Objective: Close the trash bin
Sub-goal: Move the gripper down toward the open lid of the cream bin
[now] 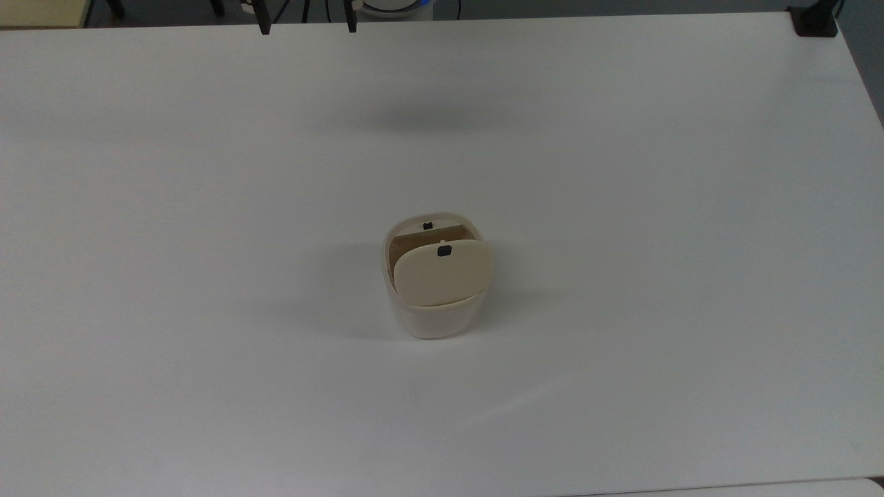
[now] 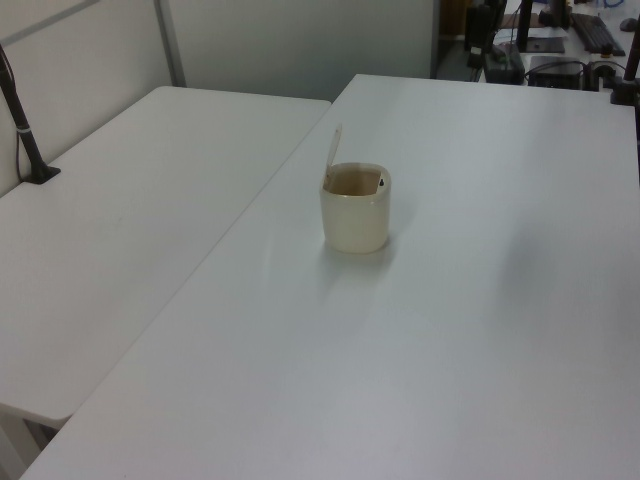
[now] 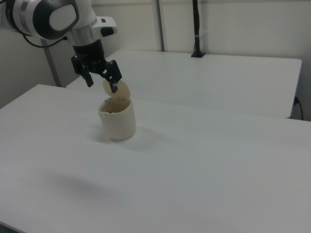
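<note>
Mid-table on the white table (image 1: 207,207), near its centre in the top view, sits the trash bin (image 1: 436,321): cream-white, rounded-square body, upright. Its lid (image 1: 442,273) is beige and stands open, raised nearly upright from the hinge side. In the left view the lid (image 2: 334,146) is seen edge-on as a thin strip rising above the rim at the left view's left side of the bin (image 2: 354,220). A small black square mark (image 1: 444,251) sits near the lid's free edge; a second small black mark (image 1: 427,226) is on the rim opposite. Brownish interior visible through the opening.

The right view has the gripper (image 3: 101,81) up in the air, above the bin (image 3: 117,121) and towards the right view's left of the lid (image 3: 118,90). Fingers spread wide, nothing between them. One black fingertip (image 3: 114,88) overlaps the lid in the right view; cannot tell whether it touches. White arm (image 3: 48,17) comes in from the right view's upper left.

A second white table (image 2: 120,200) abuts the first along the left view's left.
</note>
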